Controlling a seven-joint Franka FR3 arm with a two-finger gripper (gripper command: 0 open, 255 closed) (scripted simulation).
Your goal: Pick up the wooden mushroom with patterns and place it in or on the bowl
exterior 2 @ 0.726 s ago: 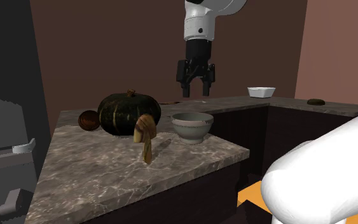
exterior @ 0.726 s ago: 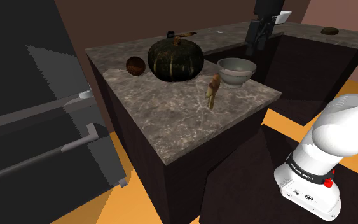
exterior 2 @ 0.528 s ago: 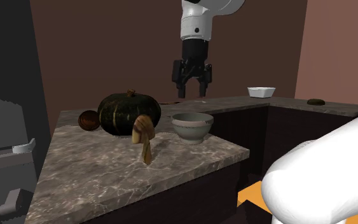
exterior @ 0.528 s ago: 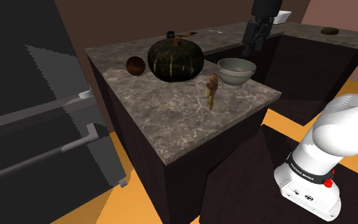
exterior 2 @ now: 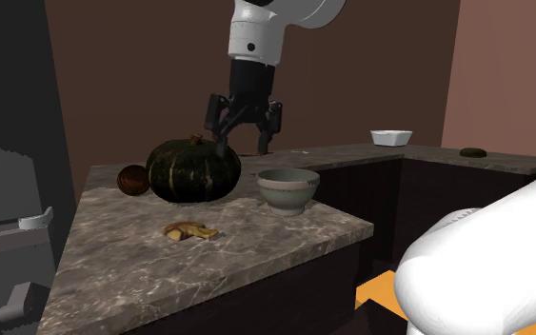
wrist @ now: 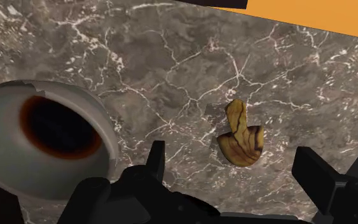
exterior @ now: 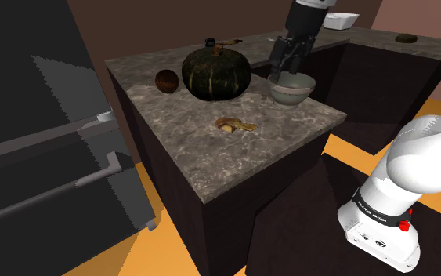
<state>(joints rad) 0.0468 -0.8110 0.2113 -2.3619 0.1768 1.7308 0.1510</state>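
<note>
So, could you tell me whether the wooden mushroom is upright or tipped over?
Tipped over: the mushroom lies flat on the counter, cap and stem both resting on it.

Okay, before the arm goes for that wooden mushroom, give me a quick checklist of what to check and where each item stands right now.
1. Gripper open and holding nothing: ok, fingers stand apart.
2. Mushroom in the wrist view, ahead between the fingers: ok.
3. Mushroom upright: not ok, it lies on its side on the marble counter.
4. Room around the mushroom: ok, it lies apart from the bowl and the dark green pumpkin.
5. Bowl upright and empty: ok.
6. Gripper down at the mushroom: not ok, it hangs above the counter near the bowl.
</note>
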